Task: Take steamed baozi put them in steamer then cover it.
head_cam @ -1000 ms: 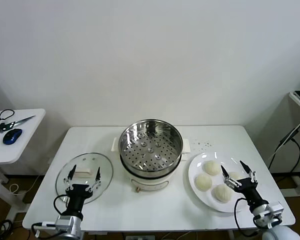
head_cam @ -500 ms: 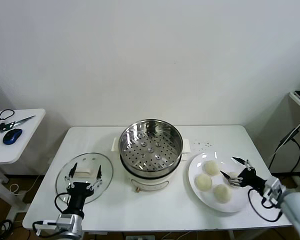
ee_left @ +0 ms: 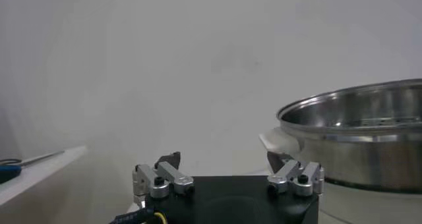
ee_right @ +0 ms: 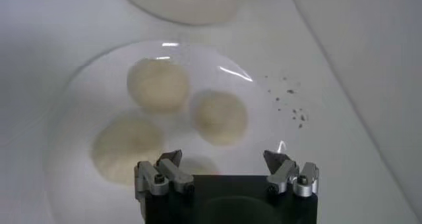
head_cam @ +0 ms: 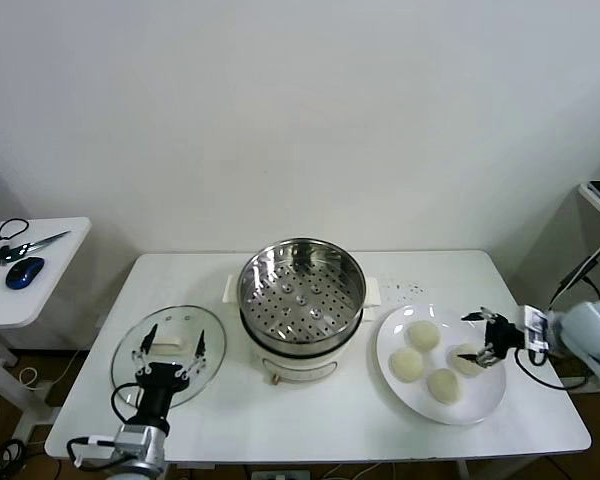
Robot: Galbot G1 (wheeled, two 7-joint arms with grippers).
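Sitting mid-table, the steamer (head_cam: pixel 302 298) holds only its perforated tray (head_cam: pixel 302 300); no buns inside, pot uncovered. All four steamed baozi (head_cam: pixel 423 335) lie on the white plate (head_cam: pixel 400 380) just right of the steamer, three clear in the head view, the fourth partly hidden behind the right gripper (head_cam: pixel 477 337). Right gripper reaches in from the table's right edge, fingers spread wide on either side of that outer bun, not closed on it. Cover (head_cam: pixel 170 350) lies flat on the table left of the steamer, white handle up. Left gripper (head_cam: pixel 168 358) is parked over the cover's near edge, fingers apart, holding nothing. Small side table (head_cam: pixel 50 262) at far left carries scissors (head_cam: pixel 30 243) and a blue mouse (head_cam: pixel 25 271).
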